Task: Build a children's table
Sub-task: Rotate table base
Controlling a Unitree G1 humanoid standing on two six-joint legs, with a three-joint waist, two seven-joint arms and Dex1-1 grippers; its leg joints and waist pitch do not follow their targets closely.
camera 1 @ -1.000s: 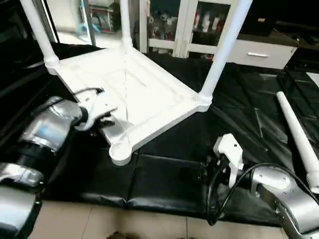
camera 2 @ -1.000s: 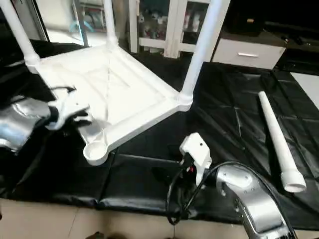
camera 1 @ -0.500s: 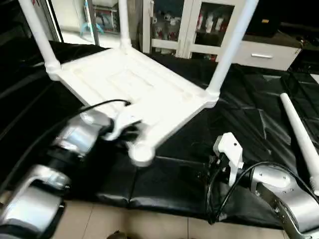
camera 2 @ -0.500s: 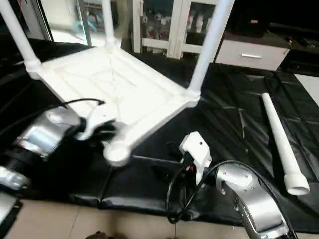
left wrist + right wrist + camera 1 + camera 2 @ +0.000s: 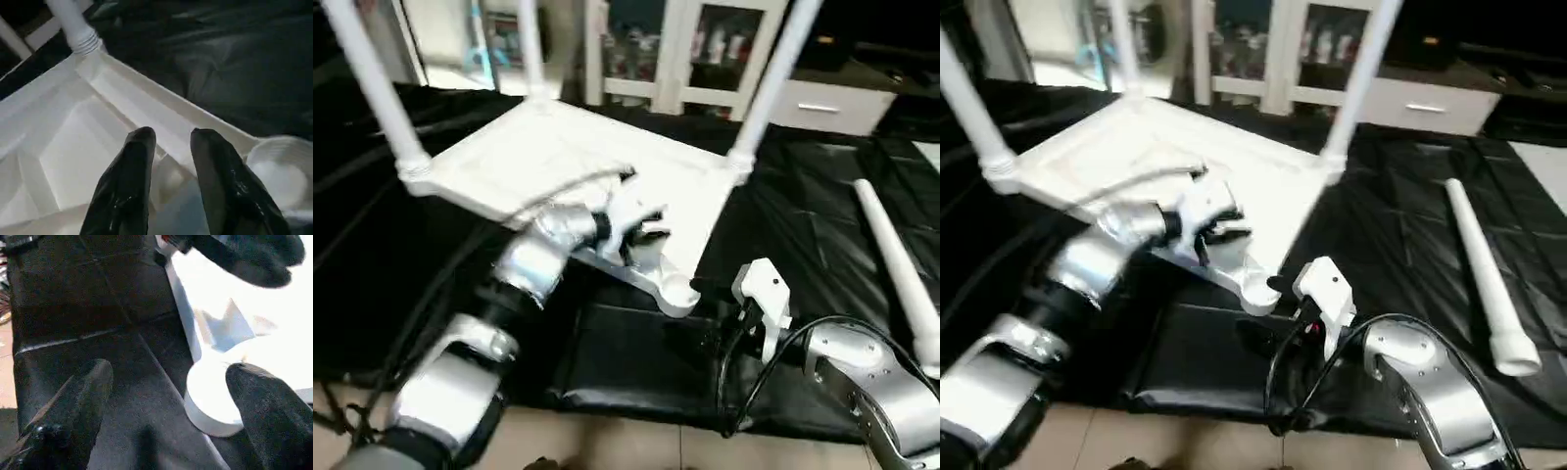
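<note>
Both forearms are brushed silver cylinders in ringed segments, with black bands at the joints. The left arm [image 5: 524, 284] carries a thin black cable looping over its wrist. The right arm [image 5: 1420, 387] bears a white angular bracket — a small red spot beneath it — and a thick black cable. The fingers [image 5: 124, 191] are glossy black, rounded and tapering.

Left arm: silver forearm extended forward and inward; left end effector [image 5: 168, 161] fingers [image 5: 129, 181] slightly parted. Right arm: low, bent; right end effector [image 5: 166, 411] fingers [image 5: 73, 406] spread wide.
</note>
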